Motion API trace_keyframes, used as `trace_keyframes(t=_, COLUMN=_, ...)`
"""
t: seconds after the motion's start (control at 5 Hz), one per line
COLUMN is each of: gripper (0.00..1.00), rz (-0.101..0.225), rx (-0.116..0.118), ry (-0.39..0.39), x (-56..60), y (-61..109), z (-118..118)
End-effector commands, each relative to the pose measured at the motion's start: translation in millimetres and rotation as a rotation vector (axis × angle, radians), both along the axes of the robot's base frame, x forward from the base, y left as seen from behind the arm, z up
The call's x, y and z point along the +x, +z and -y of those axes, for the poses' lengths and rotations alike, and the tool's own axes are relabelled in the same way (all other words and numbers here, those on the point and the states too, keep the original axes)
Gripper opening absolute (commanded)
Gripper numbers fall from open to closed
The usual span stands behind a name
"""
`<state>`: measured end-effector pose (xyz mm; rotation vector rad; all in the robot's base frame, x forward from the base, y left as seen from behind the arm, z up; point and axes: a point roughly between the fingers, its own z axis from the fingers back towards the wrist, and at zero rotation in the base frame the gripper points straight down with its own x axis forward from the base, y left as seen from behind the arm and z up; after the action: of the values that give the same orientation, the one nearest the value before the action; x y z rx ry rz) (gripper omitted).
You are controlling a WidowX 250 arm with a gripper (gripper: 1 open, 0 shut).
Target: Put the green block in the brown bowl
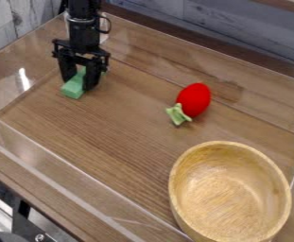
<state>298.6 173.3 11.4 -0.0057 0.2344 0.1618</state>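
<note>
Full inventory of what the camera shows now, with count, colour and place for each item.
Green block: one, matte green, upper left of the view, at the pincer, partly hidden by it.
Strawberry-shaped toy: one, red with a small green stem, right of centre, above the bowl in the picture.
Bowl: one, light tan wood, round and shallow, lower right; the block is outside it.
Table: one, brown wood, under everything.
Pincer: one, black, upper left, over the block; its grip is hard to make out.
</note>
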Motion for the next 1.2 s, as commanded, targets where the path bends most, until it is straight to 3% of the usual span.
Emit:
trace_keyframes(t=0.0, gripper=0.00, rz=0.011, rx=-0.015, ry=-0.011, x=-9.4, y=12.9, z=-9.2)
trace_keyframes(t=0.6, gripper=0.00, rz=0.057, rx=-0.095, ry=0.049, x=-28.2, y=61.8, z=-27.4)
trace_keyframes(t=1.0, gripper=0.00, rz=0.095, rx=-0.139, ry=0.064, x=-46.8, y=89.7, z=-42.7)
